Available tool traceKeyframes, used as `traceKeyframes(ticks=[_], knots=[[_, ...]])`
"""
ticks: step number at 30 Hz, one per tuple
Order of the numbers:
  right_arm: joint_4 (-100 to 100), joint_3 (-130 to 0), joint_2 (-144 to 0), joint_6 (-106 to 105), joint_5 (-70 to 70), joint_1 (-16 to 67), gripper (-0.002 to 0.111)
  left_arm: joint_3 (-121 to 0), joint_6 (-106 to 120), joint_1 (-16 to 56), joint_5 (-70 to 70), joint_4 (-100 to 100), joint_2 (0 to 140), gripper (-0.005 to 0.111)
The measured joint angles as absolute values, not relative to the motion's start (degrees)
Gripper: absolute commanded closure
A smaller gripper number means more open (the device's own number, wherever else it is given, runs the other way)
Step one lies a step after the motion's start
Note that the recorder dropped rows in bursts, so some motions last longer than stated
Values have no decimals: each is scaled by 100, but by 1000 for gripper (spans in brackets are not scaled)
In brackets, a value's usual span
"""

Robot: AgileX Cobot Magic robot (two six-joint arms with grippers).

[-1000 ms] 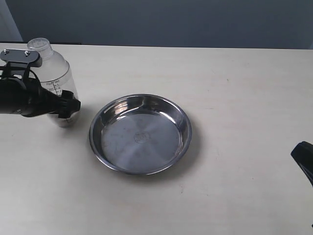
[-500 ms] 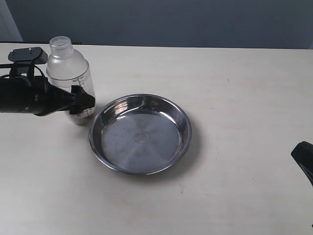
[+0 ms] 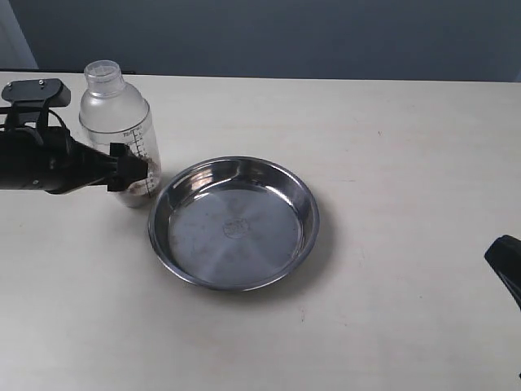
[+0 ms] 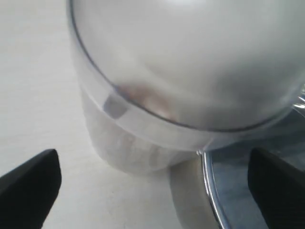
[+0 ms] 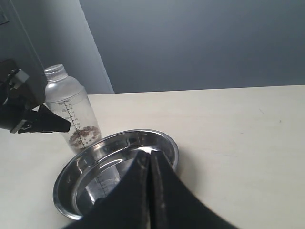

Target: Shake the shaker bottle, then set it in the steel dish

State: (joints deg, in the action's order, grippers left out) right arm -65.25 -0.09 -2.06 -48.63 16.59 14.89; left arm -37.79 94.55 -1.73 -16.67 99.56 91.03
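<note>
The shaker bottle stands upright on the table, just left of the steel dish and close to its rim. Brown pellets lie at its bottom. My left gripper reaches in from the left at the bottle's lower part. In the left wrist view the gripper is open; both dark fingertips stand wide apart and clear of the bottle, with the dish rim beside it. My right gripper is shut and empty, low at the right, facing the dish and bottle.
The pale table stretches right of the dish. A dark wall runs behind its far edge. Only the tip of my right gripper shows at the exterior view's right edge.
The bottle came right from the far left to the dish's rim and now stands upright. Since half a second ago my left arm has slid back slightly to the left. The right arm is still.
</note>
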Motion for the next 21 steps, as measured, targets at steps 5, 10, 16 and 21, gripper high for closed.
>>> traceKeyframes(ticks=[5,10,16,21], knots=[[-6525,-9,-206,-4863,1659,1489,109,-3365,9455,-160,-1496,9956,8190,2],[-6525,-9,-206,-4863,1659,1489,109,-2788,9121,212,-981,9956,7174,2],[-6525,-9,-206,-4863,1659,1489,109,-2345,8421,697,-202,9956,6663,2],[-6525,-9,-206,-4863,1659,1489,109,-2334,8246,744,-457,9956,6661,2]])
